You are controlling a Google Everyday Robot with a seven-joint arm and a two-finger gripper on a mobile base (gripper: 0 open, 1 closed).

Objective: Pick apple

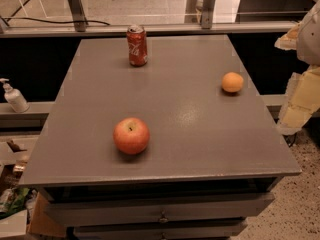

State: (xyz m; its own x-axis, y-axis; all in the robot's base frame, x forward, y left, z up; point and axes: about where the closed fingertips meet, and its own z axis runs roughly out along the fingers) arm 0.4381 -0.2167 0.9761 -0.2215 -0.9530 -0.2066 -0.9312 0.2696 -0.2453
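Grey drawer fronts (162,217) sit nearest, under the flat grey tabletop (200,129). The round red-orange apple (131,135) with a dark stem dimple rests on its near left part. A smaller plain orange fruit (232,82) lies far right; a red soda can (137,45) stands at the back. The pale white-and-yellow gripper (301,96) hangs beyond the right edge, well apart from the apple; open or closed, I cannot tell

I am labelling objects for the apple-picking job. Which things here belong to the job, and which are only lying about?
For the job: apple, toward the front of the table; gripper, at the view's right edge, beside the table.

Just lying about: red soda can at the back; small orange fruit on the right; pump bottle left of the table.
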